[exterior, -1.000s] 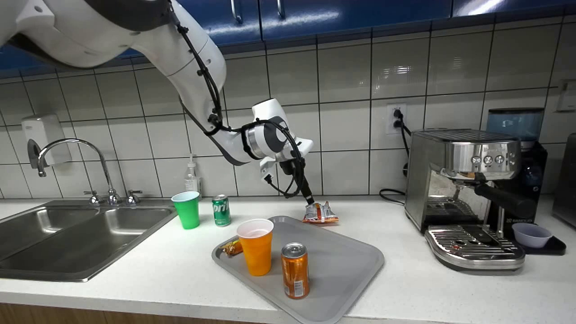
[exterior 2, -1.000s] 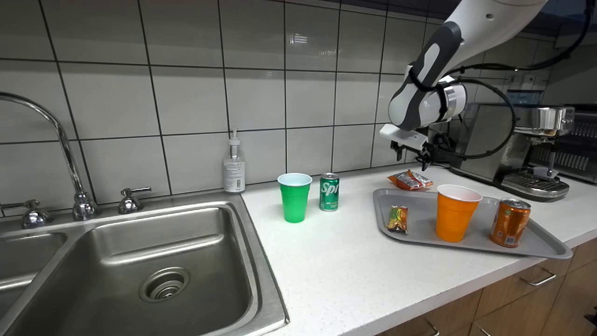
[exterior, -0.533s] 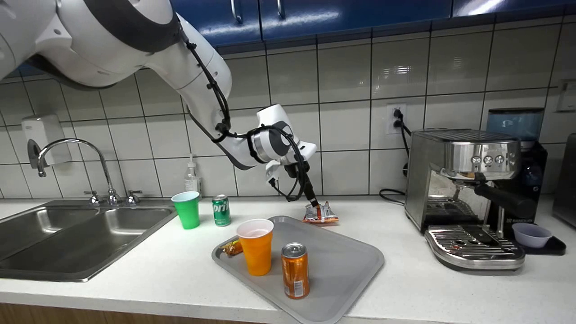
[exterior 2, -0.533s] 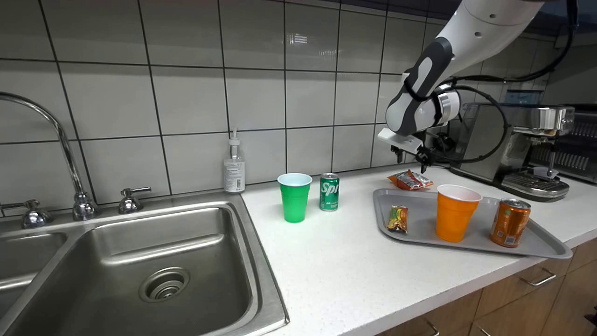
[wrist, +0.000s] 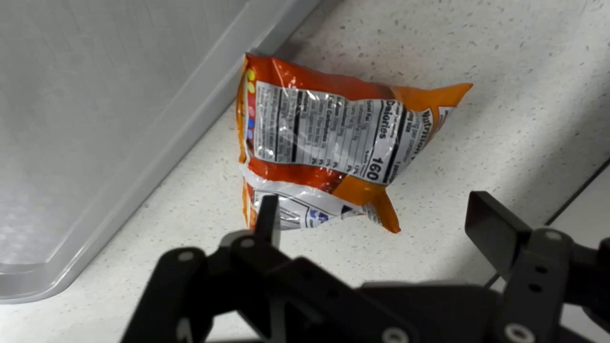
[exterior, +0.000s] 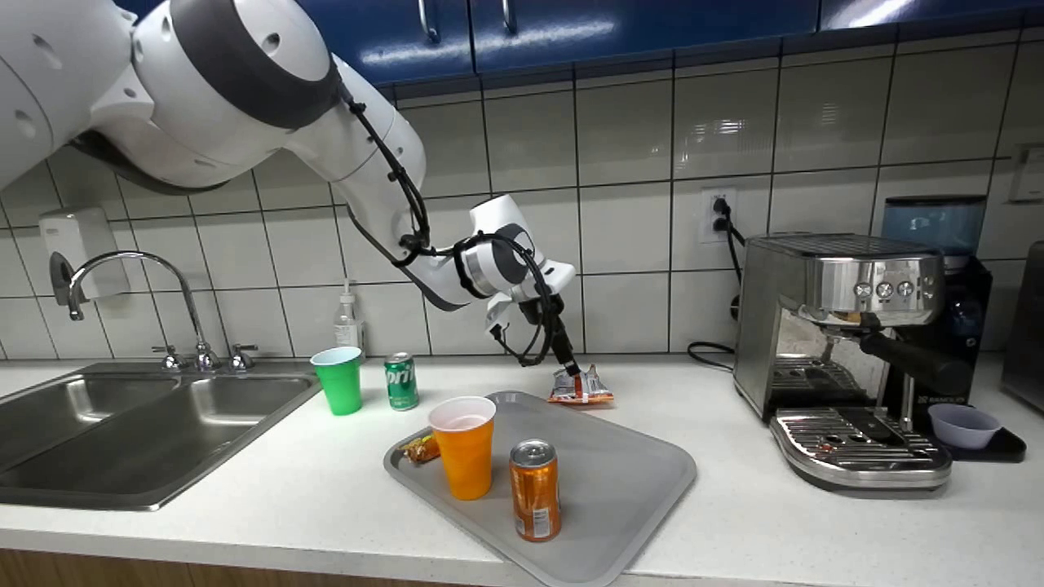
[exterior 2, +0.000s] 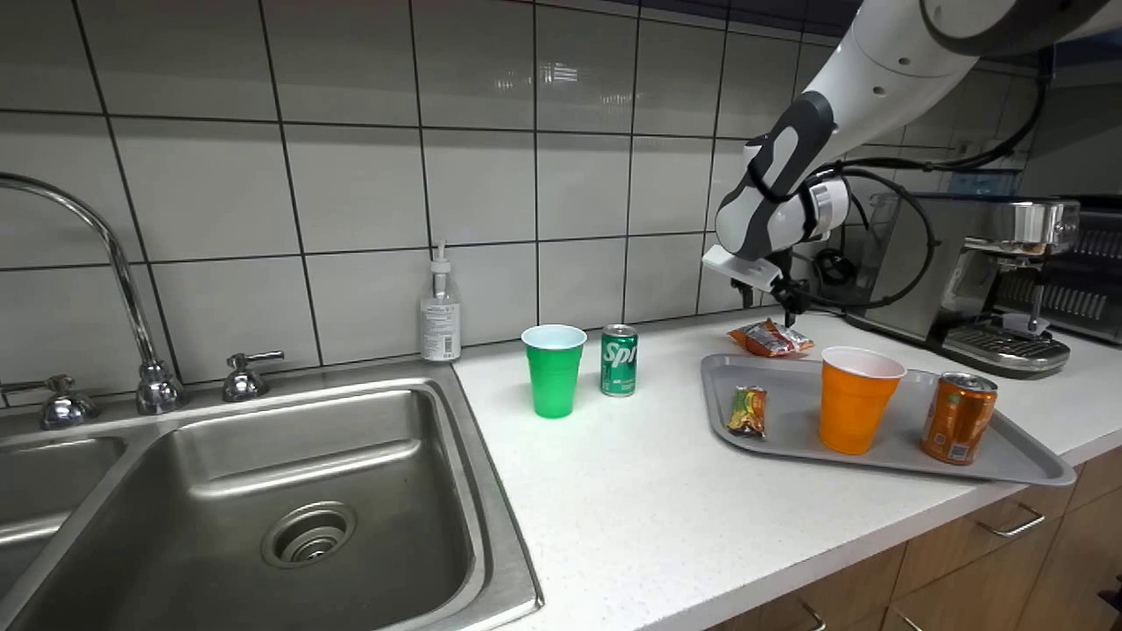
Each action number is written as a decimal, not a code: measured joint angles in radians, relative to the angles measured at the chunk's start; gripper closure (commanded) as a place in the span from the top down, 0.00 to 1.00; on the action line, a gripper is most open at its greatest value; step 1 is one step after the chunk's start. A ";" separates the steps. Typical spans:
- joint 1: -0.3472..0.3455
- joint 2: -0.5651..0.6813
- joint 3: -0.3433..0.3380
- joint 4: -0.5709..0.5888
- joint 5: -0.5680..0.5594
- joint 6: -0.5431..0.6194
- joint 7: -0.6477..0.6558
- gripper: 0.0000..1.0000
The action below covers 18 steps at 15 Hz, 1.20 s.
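Note:
An orange snack bag [wrist: 329, 133] with a white nutrition label lies on the white counter beside the grey tray [wrist: 86, 119]. My gripper [wrist: 376, 216] hangs over it with its fingers wide apart and nothing held. In the wrist view the left finger overlaps the bag's lower corner, while the right finger [wrist: 498, 231] is over bare counter. Whether anything touches cannot be judged. In an exterior view the gripper [exterior 2: 769, 308] is just above the bag [exterior 2: 771, 342]. On the tray stand an orange cup [exterior: 465, 448] and an orange can [exterior: 535, 493]; a small wrapped snack [exterior 2: 748, 410] lies near its edge.
A green cup [exterior 2: 554, 372] and a green Sprite can [exterior 2: 619, 361] stand between the tray and the steel sink [exterior 2: 482, 526]. Behind the bag rises the tiled wall [exterior: 624, 310]. An espresso machine [exterior: 840, 326] is past the tray, with blue cabinets [exterior: 644, 33] overhead.
The arm has come down a little, bringing the gripper slightly lower over the snack bag. The bag, tray, cups and cans stay where they were. The jaws remain wide.

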 measured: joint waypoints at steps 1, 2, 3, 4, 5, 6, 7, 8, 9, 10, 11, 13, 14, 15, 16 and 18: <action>0.000 0.008 -0.001 0.013 0.000 -0.008 0.005 1.00; -0.001 0.016 -0.001 0.027 0.000 -0.016 0.009 1.00; -0.002 0.024 -0.002 0.039 0.000 -0.022 0.011 1.00; -0.003 0.031 -0.002 0.050 0.000 -0.028 0.014 1.00; -0.005 0.039 -0.002 0.061 0.000 -0.034 0.017 1.00; -0.007 0.046 -0.002 0.073 0.000 -0.041 0.019 1.00; -0.009 0.053 -0.002 0.083 0.000 -0.048 0.021 1.00; -0.011 0.059 -0.002 0.094 0.000 -0.054 0.022 1.00; -0.014 0.066 -0.002 0.104 0.000 -0.060 0.023 1.00; -0.016 0.072 -0.002 0.114 0.000 -0.065 0.024 1.00; -0.019 0.079 -0.002 0.124 0.000 -0.069 0.025 1.00; -0.023 0.089 -0.002 0.141 0.000 -0.078 0.025 1.00; -0.025 0.095 -0.002 0.151 0.000 -0.084 0.025 1.00; -0.027 0.101 -0.002 0.160 0.000 -0.090 0.025 1.00; -0.028 0.105 -0.002 0.168 0.000 -0.095 0.026 1.00; -0.030 0.114 -0.001 0.183 0.000 -0.102 0.026 0.75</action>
